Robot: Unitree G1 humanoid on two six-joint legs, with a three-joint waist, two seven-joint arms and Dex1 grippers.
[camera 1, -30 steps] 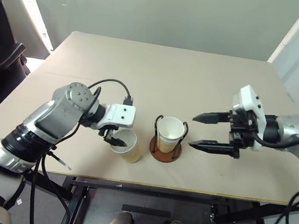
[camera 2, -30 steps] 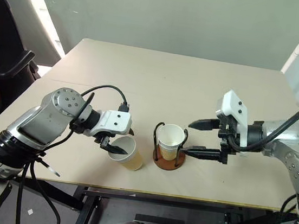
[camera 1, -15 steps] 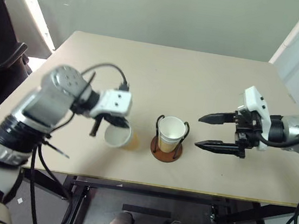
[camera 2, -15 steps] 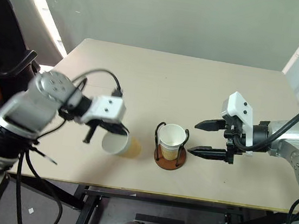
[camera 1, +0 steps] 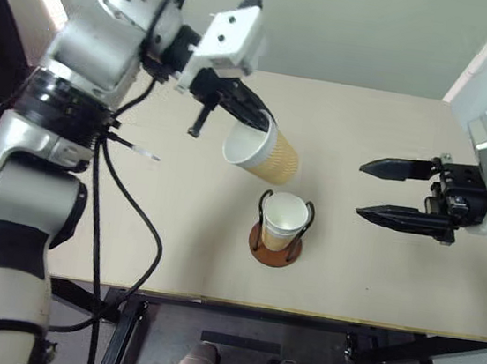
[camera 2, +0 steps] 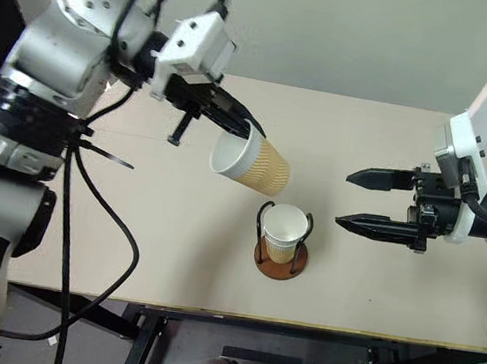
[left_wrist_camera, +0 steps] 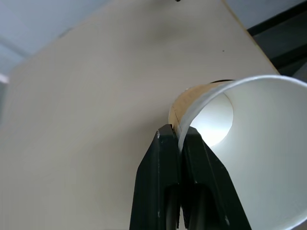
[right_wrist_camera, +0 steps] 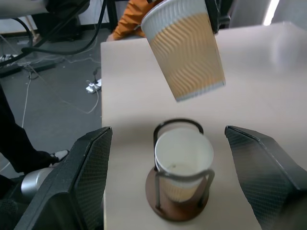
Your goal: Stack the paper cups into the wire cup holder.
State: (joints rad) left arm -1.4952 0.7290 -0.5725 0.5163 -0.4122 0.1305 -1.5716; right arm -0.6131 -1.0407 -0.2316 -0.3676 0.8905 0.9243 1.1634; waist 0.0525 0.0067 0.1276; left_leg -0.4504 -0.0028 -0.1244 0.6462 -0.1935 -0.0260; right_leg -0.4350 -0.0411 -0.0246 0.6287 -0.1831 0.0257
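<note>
Since a sec ago my left gripper (camera 1: 253, 115) has come up off the table (camera 1: 365, 277) w/ a cup (camera 1: 262, 151) that was sitting beside the holder (camera 1: 279, 233); it's now in the air, above and a bit behind the holder, tilted, mouth facing toward me and to the left. Left fingers (left_wrist_camera: 165, 167) are pinched tight on the cup's rim, one inside the wall, one outside, per the left wrist cam. Cup's ribbed tan wall and flat bottom point down-right toward the holder, not touching it. Holder sits near the table's front edge, approx center, w/ a 2nd cup (camera 2: 284, 230) upright inside its wire loops on the reddish base. I can't tell if another cup is nested in there. Right gripper (camera 2: 373, 201) has pulled back a little to the right and sits higher; it hangs well apart from the holder, fingers spread wide, nothing between them, pointing left toward the holder. Right wrist cam has holder and lifted cup both between its fingers.
</note>
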